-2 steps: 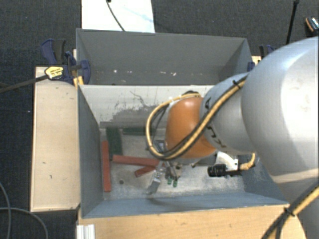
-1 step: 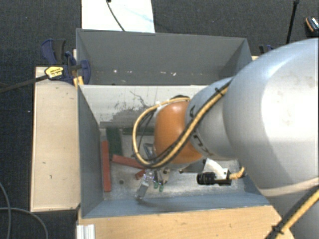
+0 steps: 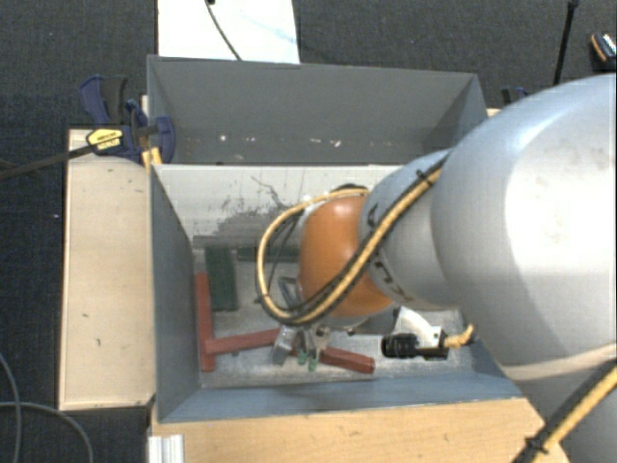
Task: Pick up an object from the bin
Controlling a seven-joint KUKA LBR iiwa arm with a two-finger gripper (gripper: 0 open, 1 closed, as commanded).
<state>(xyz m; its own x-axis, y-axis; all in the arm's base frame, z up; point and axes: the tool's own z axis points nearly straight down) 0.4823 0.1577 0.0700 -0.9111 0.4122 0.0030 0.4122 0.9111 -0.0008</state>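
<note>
Looking down into the grey metal bin (image 3: pixel 174 287) here. Got the gripper (image 3: pixel 297 351) sitting low by the front wall, tucked right under the orange wrist cover (image 3: pixel 333 258) with yellow cable (image 3: pixel 280 222) looped round it. Open or closed? Can't tell from this angle.

Parked between 2 red pieces: longish red bar (image 3: pixel 246 340) just to the left, short red stick (image 3: pixel 349 361) just to the right. Touching either? Hard to say.

Rest of the stuff:
- Upright red bar (image 3: pixel 203 316) along the left wall, making an L with the longish one.
- Dark green block (image 3: pixel 224 280) further back on the left.
- Black-and-white gadget (image 3: pixel 415 345) off to the right, near the front corner.
</note>
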